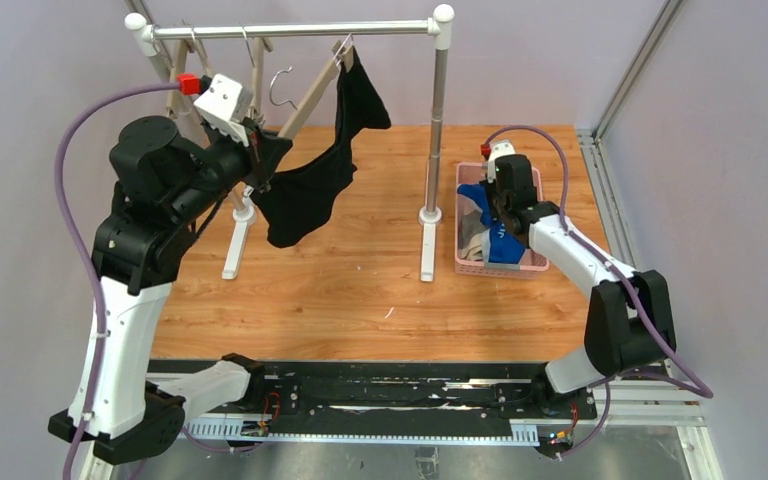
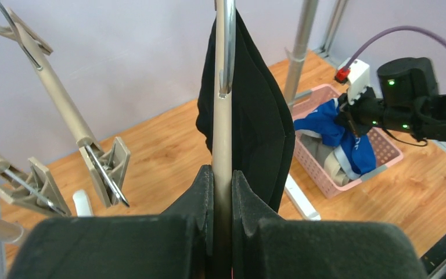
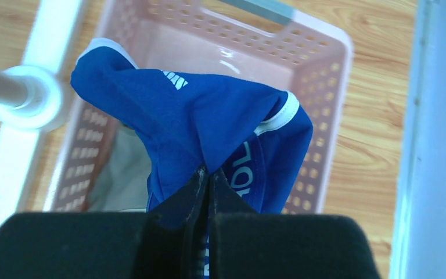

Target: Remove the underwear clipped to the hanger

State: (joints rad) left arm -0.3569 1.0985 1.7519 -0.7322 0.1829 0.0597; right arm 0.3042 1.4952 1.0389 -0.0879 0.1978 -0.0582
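Note:
The black briefs (image 1: 305, 190) hang from a clip at the upper end of a beige hanger bar (image 1: 310, 95) held off the rack. My left gripper (image 1: 257, 165) is shut on the lower end of that bar (image 2: 223, 145), with the black briefs (image 2: 255, 116) just right of the jaws. My right gripper (image 1: 500, 205) is shut on the bright blue briefs (image 3: 197, 110) and holds them just above the pink basket (image 3: 325, 87). The grey briefs (image 3: 122, 168) lie inside the basket. Blue and grey cloth also shows in the top view (image 1: 505, 245).
The rack's metal rail (image 1: 290, 30) spans the back, on a post (image 1: 438, 120) with white feet (image 1: 428, 250). Three other beige hangers with empty clips (image 2: 107, 165) hang left of my left gripper. The basket (image 1: 532, 262) stands right of the post, near the table's right edge.

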